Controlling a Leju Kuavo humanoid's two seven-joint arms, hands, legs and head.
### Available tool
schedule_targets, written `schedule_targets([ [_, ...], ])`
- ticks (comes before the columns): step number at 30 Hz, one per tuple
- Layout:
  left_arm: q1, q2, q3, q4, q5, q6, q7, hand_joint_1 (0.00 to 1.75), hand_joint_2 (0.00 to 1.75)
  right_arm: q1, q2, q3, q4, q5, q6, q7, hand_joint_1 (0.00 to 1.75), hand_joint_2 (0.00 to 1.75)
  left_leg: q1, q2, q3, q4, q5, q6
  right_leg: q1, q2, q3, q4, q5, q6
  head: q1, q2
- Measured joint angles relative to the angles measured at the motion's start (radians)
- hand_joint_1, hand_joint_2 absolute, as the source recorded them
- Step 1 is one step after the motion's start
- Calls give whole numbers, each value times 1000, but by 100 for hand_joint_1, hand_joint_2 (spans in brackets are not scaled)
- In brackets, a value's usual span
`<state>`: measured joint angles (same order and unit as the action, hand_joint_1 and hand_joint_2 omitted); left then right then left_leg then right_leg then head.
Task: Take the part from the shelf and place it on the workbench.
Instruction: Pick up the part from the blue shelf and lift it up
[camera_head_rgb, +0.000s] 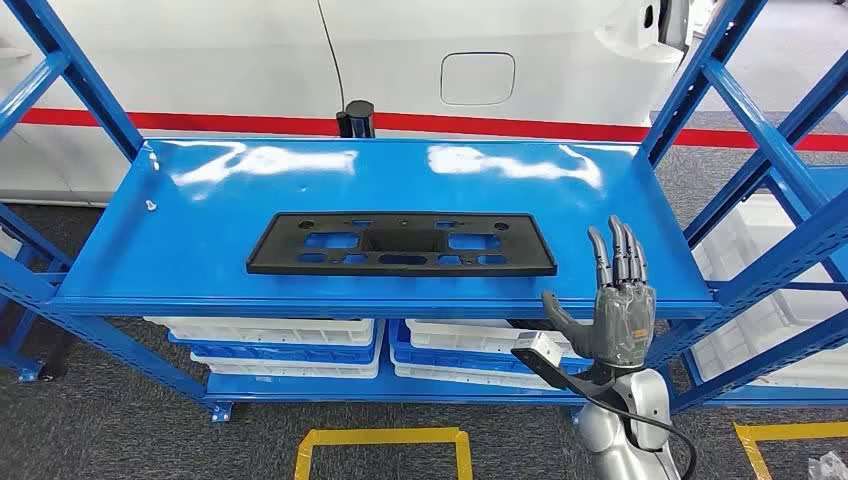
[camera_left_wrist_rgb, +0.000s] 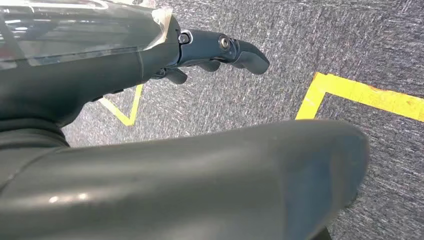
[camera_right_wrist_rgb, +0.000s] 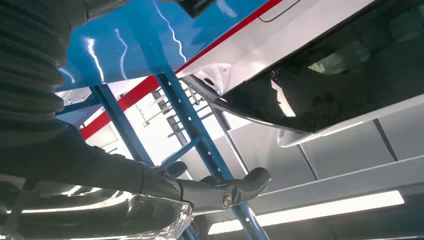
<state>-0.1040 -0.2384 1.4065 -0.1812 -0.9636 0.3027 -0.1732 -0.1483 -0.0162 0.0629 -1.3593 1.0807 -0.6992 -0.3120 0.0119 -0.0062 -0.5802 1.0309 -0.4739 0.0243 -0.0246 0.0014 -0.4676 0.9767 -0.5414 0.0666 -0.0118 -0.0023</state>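
Flat on the shelf (camera_head_rgb: 150, 260), black part (camera_head_rgb: 400, 243) lengthwise along its front edge, right robot hand (camera_head_rgb: 618, 305) empty, fingers spread.

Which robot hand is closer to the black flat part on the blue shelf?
The right hand. It is raised, fingers apart, at the shelf's front edge just right of the black part, not touching it. The left hand hangs low over the grey floor, away from the shelf.

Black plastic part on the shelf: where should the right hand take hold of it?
The black plastic part lies flat, long side along the blue shelf front. Its right end is nearest the open right hand, so probably grip that end's edge, coming from the front right.
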Motion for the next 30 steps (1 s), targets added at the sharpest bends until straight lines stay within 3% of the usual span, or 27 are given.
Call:
schedule_targets([
  [15,-2,0,-7,0,-7,-6,2,0,0,-218,-2,0,261,33,0,4,0,175,0,1,1,0,0,0,0,0,3,0,0,0,0,0],
  [30,-12,-4,-26,0,-20,9,18,0,0,-307,47,42,381,55,4,-9,0,175,1,1,1,0,1,-1,1,0,9,0,0,0,0,0],
])
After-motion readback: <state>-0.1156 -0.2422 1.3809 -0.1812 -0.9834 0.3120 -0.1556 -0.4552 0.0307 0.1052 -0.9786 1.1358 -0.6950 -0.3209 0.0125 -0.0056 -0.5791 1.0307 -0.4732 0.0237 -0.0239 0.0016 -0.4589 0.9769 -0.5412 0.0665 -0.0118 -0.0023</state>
